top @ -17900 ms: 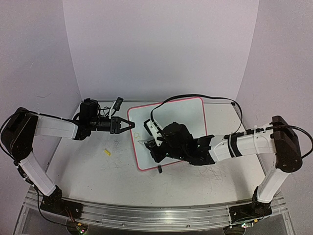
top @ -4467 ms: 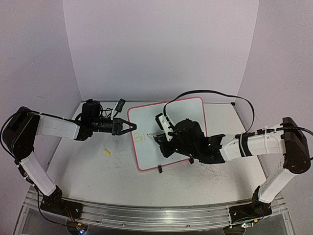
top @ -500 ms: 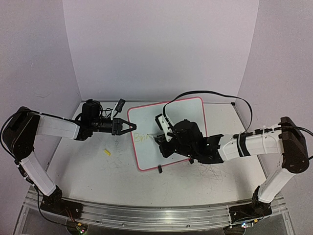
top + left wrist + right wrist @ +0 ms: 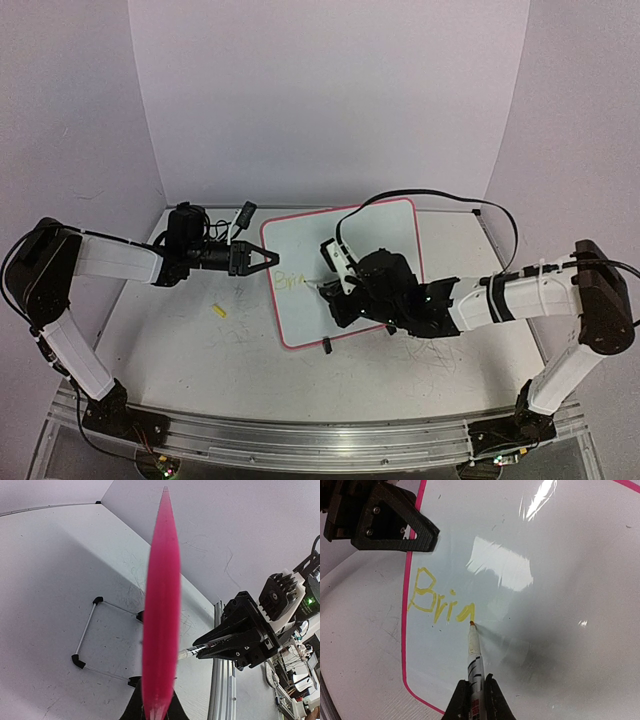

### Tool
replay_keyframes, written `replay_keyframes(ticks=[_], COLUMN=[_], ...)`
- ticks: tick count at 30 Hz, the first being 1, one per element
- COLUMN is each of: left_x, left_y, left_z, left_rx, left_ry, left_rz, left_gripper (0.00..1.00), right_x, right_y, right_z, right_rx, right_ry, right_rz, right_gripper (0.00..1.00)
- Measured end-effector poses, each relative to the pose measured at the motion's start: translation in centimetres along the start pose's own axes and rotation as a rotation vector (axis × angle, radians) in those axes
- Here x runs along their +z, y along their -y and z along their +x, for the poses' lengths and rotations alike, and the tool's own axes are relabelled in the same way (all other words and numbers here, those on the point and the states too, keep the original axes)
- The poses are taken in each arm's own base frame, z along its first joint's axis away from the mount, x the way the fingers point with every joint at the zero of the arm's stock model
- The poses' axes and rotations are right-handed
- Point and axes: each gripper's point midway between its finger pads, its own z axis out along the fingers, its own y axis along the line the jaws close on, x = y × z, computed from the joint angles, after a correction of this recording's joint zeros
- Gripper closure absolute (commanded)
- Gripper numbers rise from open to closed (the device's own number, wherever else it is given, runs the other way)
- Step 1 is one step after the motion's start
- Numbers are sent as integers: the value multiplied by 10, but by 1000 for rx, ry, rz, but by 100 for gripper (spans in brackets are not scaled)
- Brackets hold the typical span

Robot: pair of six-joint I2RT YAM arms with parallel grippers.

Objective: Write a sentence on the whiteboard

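Observation:
The whiteboard [image 4: 372, 228] lies on the table with its pink rim, tilted a little. Yellow letters reading "Bria", the start of the sentence [image 4: 289, 280], sit near its left edge and show large in the right wrist view [image 4: 440, 602]. My right gripper [image 4: 335, 291] is shut on a marker [image 4: 475, 660] whose tip touches the board at the end of the last letter. My left gripper [image 4: 267, 259] is closed on the board's left edge. The pink rim [image 4: 161, 605] runs edge-on between its jaws.
A small yellow cap [image 4: 219, 311] lies on the table left of the board. A black clip [image 4: 326, 347] sits at the board's near edge. A small black and white camera is mounted on the left arm. The right arm's black cable [image 4: 420, 192] arches over the board's far side.

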Motion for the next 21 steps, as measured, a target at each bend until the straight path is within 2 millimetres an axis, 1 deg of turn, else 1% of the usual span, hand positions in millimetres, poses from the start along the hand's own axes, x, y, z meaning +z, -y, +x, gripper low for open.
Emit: replay_keyframes(ticks=[6,14,21], left_x=[0,0,0], left_y=[0,0,0], left_z=[0,0,0], left_rx=[0,2,4], left_ry=[0,0,0], left_rz=[0,1,1], left_gripper=[100,100,100], right_x=[-1,-3,-3], right_y=[-3,-10,-12], right_z=[9,32,30], right_rx=[-2,-23,-25], right_ry=[-21,-85,-86], right_rz=[-15,-34,-36], right_gripper=[100,100,100])
